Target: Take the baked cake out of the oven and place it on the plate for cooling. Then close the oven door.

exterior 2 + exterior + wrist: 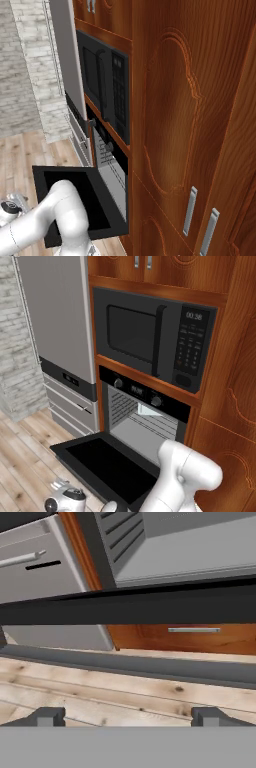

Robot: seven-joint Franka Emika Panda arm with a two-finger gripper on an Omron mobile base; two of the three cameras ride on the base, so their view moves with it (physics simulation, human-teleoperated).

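Oven (145,416), a black built-in box with two round knobs and a small display, sits in reddish carved-wood cabinetry below a black keypad microwave (152,343). Its wide black drop-down oven door (107,466), a flat panel with dark glass, lies open and level, baring pale grey walls and thin wire racks (150,423). A small pale shape on the upper rack may be the cake, though it is too blurred to tell. Left of it stands a brushed-grey refrigerator (60,321) with drawers over pale wood plank flooring (100,687). The two-finger gripper (127,717) hangs low before the door's edge, its dark fingertips (47,716) spread wide and empty.
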